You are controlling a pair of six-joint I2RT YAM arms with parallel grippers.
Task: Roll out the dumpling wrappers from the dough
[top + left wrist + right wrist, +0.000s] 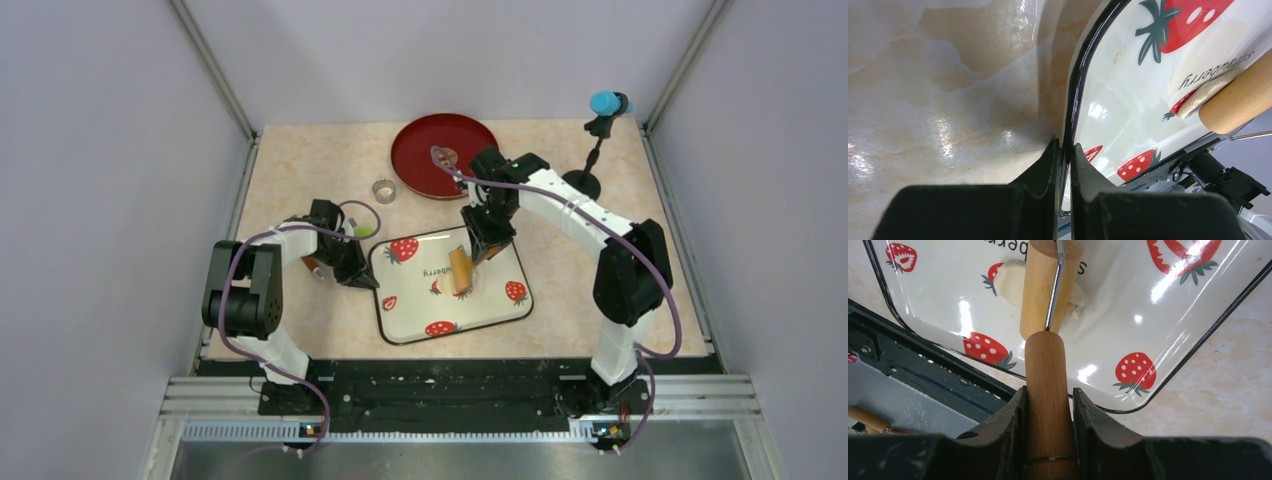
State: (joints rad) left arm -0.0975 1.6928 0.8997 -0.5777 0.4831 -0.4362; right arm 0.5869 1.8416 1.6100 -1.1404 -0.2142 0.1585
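Step in hand: flattening the soft pale cream dough lump (1009,281) into a sheet; judged early, since the dough looks thick and lumpy.
Dough position: mid-tray, partly under the roller drum, showing on both sides of it.
Right tool (1048,396): clenched on the handle of the tan wooden roller with a metal wire frame (1041,295); the drum rests on the dough.
Left tool (1064,150): 2 fingers pinched on the black rim at the left edge of the tray, 1 finger inside and 1 outside.
Container 1: white rectangular tray with red strawberry print and black rim (472,310), near centre of the beige marbled table (300,170); holds the dough and the roller drum only.
Container 2: dark red round plate (415,168), far centre; 1 small item in it, too small to identify.
Other: small metal ring (383,190), on the table left of the plate.
Dumpling wrappers: none identifiable.
Next move (judgement): press down and drive the roller across the dough while the left tool braces the tray against sliding; thin evenly before cutting.
Risk (judgement): dough sticking to the drum.
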